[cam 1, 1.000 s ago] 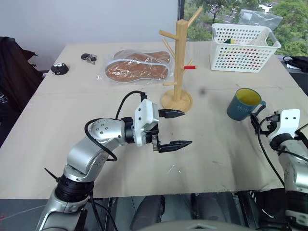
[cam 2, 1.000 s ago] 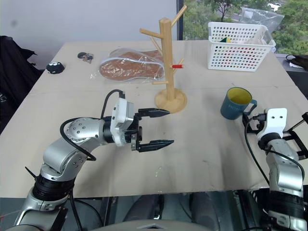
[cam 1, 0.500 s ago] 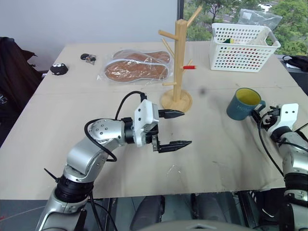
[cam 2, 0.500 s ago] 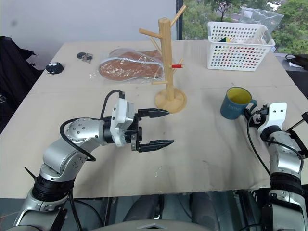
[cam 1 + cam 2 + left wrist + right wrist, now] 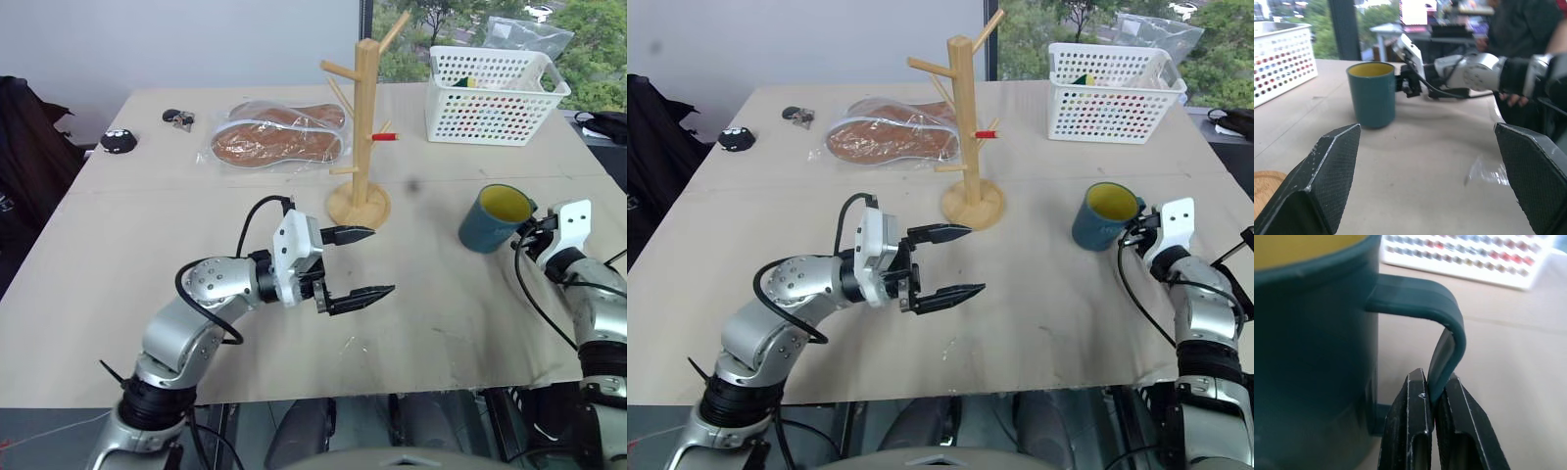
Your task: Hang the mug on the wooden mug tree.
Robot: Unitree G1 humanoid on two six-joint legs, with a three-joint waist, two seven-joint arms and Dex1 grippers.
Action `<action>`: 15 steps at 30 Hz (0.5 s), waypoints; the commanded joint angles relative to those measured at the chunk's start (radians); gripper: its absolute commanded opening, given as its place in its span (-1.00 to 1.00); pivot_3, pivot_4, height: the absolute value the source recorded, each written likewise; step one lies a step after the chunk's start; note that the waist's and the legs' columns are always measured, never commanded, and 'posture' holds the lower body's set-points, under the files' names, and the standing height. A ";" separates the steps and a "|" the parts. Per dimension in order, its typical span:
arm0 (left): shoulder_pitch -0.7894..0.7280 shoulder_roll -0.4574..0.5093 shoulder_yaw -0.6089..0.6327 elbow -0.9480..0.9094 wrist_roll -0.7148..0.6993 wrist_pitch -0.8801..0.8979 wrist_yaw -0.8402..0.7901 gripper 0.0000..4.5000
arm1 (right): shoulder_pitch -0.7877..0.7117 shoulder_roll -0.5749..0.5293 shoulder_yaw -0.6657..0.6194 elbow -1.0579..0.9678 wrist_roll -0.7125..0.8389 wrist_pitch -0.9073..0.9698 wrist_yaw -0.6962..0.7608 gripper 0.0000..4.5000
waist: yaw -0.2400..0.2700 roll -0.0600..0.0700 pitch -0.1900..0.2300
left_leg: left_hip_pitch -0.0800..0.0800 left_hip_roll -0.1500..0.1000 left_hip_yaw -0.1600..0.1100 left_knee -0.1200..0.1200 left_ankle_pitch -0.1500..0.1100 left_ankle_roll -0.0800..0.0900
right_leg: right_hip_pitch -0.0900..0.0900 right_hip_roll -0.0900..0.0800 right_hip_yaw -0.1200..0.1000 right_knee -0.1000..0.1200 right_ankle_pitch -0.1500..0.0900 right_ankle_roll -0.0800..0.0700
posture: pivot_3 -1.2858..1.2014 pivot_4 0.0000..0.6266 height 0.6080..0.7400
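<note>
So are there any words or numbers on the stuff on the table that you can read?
None can be read.
The mug: pale lettering low on its side, too small and blurred to read.
The white basket: only coloured things behind its holes, no words.
The wooden mug tree: no writing.

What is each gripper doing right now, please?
Left gripper: open, holding nothing, above the table.
Right gripper: fingers closed on the handle of the mug.
</note>
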 commanded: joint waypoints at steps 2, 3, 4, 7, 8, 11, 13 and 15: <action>0.030 -0.080 0.077 0.004 0.023 -0.094 0.107 1.00 | -0.121 -0.129 0.068 -0.232 0.033 0.216 0.113 -0.98 | 0.000 0.001 0.001 | 0.000 0.000 0.000 0.000 0.000 0.000 | 0.000 0.000 0.000 0.000 0.000 0.000 | 0.03 -0.52 1.00; 0.043 -0.103 0.093 0.005 0.029 -0.123 0.127 1.00 | -0.172 -0.158 0.092 -0.262 0.037 0.248 0.150 -0.98 | -0.002 0.002 0.001 | 0.000 0.000 0.000 0.000 0.000 0.000 | 0.000 0.000 0.000 0.000 0.000 0.000 | 0.03 -0.52 1.00; 0.051 -0.121 0.103 0.005 0.031 -0.142 0.140 1.00 | -0.214 -0.180 0.113 -0.274 0.037 0.272 0.178 -0.98 | -0.002 0.002 0.001 | 0.000 0.000 0.001 0.000 -0.001 0.001 | 0.000 0.000 0.000 0.000 0.000 0.000 | 0.03 -0.52 1.00; 0.070 -0.165 0.126 0.002 0.054 -0.209 0.176 1.00 | -0.342 -0.219 0.185 -0.275 0.012 0.296 0.254 -0.98 | 0.002 0.001 0.001 | 0.000 0.001 0.001 0.000 -0.001 0.002 | 0.000 0.000 -0.001 -0.001 0.000 0.000 | 0.03 -0.52 1.00; 0.074 -0.184 0.130 -0.002 0.071 -0.234 0.199 1.00 | -0.402 -0.227 0.225 -0.257 -0.008 0.288 0.294 -0.98 | 0.004 0.001 0.001 | 0.000 0.001 0.000 0.000 -0.001 0.002 | 0.000 0.000 -0.002 -0.001 0.000 0.000 | 0.03 -0.52 1.00; 0.084 -0.221 0.117 -0.008 0.145 -0.295 0.265 1.00 | -0.552 -0.227 0.321 -0.171 -0.064 0.231 0.396 -0.98 | 0.008 0.000 0.002 | -0.002 0.000 -0.002 0.000 0.000 0.000 | 0.000 -0.001 -0.003 -0.002 0.000 0.000 | 0.03 -0.52 1.00; 0.097 -0.243 0.102 -0.016 0.190 -0.328 0.305 1.00 | -0.638 -0.205 0.377 -0.081 -0.109 0.145 0.448 -0.98 | 0.009 0.000 0.002 | -0.003 -0.001 -0.002 0.000 0.000 0.000 | -0.001 -0.002 -0.003 -0.002 0.000 0.000 | 0.03 -0.52 1.00; 0.115 -0.262 0.096 -0.025 0.217 -0.346 0.338 1.00 | -0.704 -0.176 0.414 -0.009 -0.135 0.089 0.489 -0.98 | 0.007 0.000 0.002 | -0.004 -0.001 -0.001 0.001 0.000 0.000 | -0.002 -0.002 -0.003 -0.002 0.000 0.000 | 0.03 -0.52 1.00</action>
